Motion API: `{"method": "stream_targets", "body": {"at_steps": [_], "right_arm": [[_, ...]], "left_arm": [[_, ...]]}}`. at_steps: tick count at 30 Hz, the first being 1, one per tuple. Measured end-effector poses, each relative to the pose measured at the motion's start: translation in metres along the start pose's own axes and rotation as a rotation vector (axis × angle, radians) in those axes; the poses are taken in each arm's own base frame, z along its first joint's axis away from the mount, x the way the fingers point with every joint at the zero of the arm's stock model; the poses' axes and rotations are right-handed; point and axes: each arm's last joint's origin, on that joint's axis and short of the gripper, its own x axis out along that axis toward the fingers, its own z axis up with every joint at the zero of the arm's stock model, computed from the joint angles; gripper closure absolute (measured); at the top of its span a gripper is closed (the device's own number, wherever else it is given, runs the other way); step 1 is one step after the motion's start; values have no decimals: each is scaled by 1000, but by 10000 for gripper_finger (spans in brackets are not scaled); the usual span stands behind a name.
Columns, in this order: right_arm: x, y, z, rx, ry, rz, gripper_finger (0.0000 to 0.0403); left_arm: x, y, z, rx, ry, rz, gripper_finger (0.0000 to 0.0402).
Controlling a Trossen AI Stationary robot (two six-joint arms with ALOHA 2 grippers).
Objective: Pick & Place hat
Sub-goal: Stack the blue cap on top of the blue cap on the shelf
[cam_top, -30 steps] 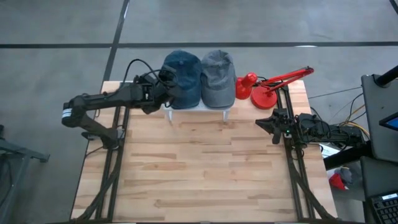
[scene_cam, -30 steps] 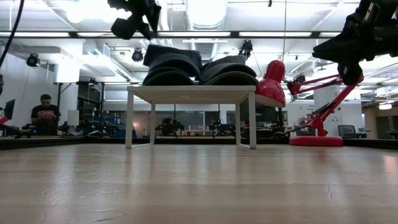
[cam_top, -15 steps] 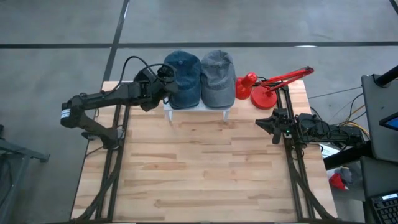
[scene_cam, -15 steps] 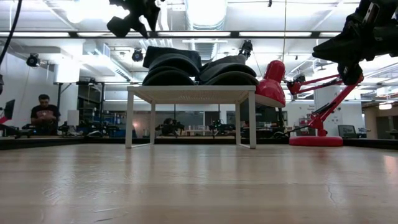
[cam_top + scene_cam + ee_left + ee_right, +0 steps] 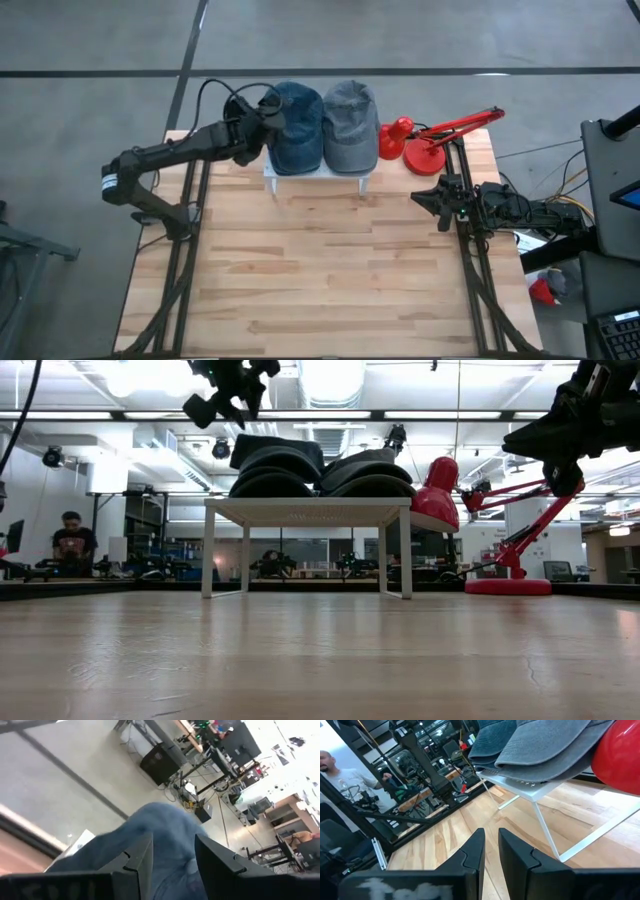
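Observation:
A blue denim cap (image 5: 297, 125) and a grey cap (image 5: 350, 125) lie side by side, brims toward the near edge, on a small white stand (image 5: 316, 174) at the table's far edge. In the low view the blue cap (image 5: 272, 465) sits left of the grey one (image 5: 365, 470). My left gripper (image 5: 268, 108) hovers open over the blue cap's far left side. The low view shows it (image 5: 245, 382) clear above the crown. In the left wrist view its fingers (image 5: 173, 862) straddle the blue cap (image 5: 160, 825) from above. My right gripper (image 5: 418, 198) waits at the right edge, fingers almost together (image 5: 491, 850).
A red desk lamp (image 5: 425, 148) stands right of the stand, its shade (image 5: 440, 488) close to the grey cap. The wooden tabletop (image 5: 320, 270) stretches in front of the stand. A person sits in the room beyond (image 5: 70, 545).
My left gripper has moved toward the table's far edge along the blue cap's left side and has turned above the crown. Both caps have stayed in place on the stand.

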Motion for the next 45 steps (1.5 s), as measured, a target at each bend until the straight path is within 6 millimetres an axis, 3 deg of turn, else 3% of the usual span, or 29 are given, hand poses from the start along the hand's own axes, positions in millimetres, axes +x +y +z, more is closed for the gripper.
{"method": "stream_targets", "body": {"at_steps": [7,11,21,32,40,45], "right_arm": [[0,0,0,0,-1,-2,351],[0,0,0,3,-1,-2,351],[0,0,0,5,-1,-1,351],[0,0,0,5,-3,-5,351],[0,0,0,5,-3,-6,351],[0,0,0,5,-4,-6,351]], "left_arm": [[-2,-25,15,207,-42,-123,264],[7,-33,21,330,-41,-192,264],[46,-22,17,568,44,-150,264],[74,-1,-5,768,148,-17,266],[78,2,-9,794,162,4,266],[71,-6,3,759,143,-22,266]]}}
